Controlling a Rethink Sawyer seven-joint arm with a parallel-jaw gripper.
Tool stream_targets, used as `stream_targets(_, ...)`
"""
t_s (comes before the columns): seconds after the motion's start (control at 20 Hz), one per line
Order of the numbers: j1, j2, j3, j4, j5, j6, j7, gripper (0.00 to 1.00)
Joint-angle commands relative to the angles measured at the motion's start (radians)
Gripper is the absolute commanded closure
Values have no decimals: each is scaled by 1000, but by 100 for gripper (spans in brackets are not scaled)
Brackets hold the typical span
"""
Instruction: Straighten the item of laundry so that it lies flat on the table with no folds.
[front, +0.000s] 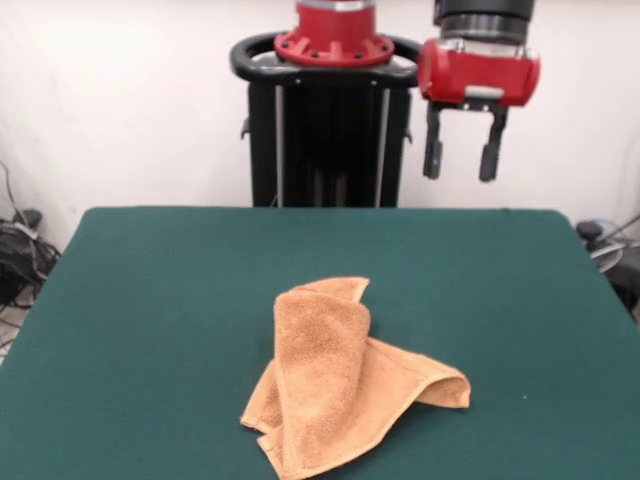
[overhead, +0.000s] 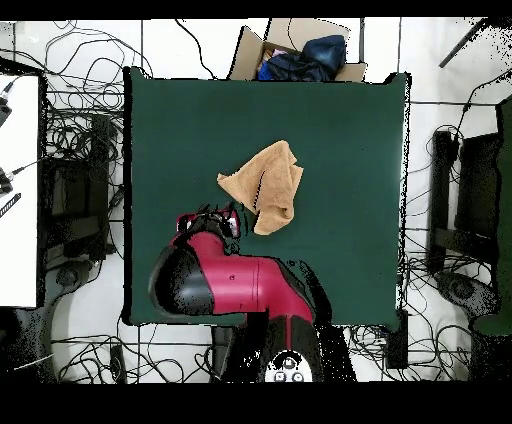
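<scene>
The orange-tan towel lies crumpled and folded over itself on the dark green table, near the front middle. In the overhead view the towel sits near the table's centre. My gripper hangs high above the table's far side, right of the pedestal, open and empty, well apart from the towel. In the overhead view the gripper is just left of and below the towel.
The black pedestal stands behind the table's far edge. A cardboard box with dark cloth sits beyond the table's top edge in the overhead view. Cables cover the floor around the table.
</scene>
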Motion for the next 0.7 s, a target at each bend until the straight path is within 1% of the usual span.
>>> stream_targets(0.05,-98,105,99,82,-30,-205,230,0)
stream_targets(0.2,-84,117,77,78,-73,-315,220,0)
stream_targets(0.25,-62,122,47,66,-89,-345,199,0)
stream_targets(0.4,-46,130,24,59,-97,-351,170,0)
stream_targets(0.55,-45,209,8,62,-117,-430,169,0)
stream_targets(0.7,-48,249,15,66,-141,-492,172,0)
